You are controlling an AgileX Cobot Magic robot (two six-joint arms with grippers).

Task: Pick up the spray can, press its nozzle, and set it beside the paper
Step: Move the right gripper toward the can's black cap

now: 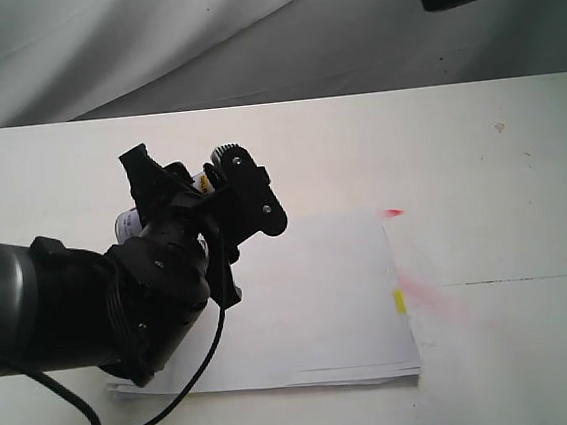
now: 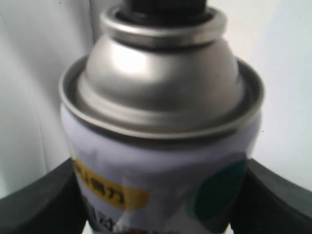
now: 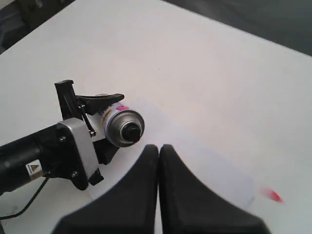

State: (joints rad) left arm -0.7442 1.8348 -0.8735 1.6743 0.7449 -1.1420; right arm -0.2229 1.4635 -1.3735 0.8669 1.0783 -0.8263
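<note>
On the left of the exterior view, your left gripper [image 3: 116, 123] has its jaws clamped on the small white cylindrical spray can with a silver domed shoulder [image 2: 161, 161]. The black pads [image 2: 39, 204] press on both sides of the can's body, just below the dome. The can is held tilted, and its tiny black plastic nozzle [image 3: 130, 130] faces the right wrist camera with nothing touching it. In the exterior view, can and gripper sit over the left part of the thin stack of plain white rectangular paper [image 1: 332, 298]. The can is held up in the air, clear of the stack.

The paper lies flat on the white bench [image 1: 501, 171], with a small yellow mark [image 1: 400, 302] on its right edge and a red smear [image 1: 392, 211] just off its upper right corner. Your right gripper [image 3: 158, 161] is well apart from the can. Its jaws are pressed together and hold nothing.
</note>
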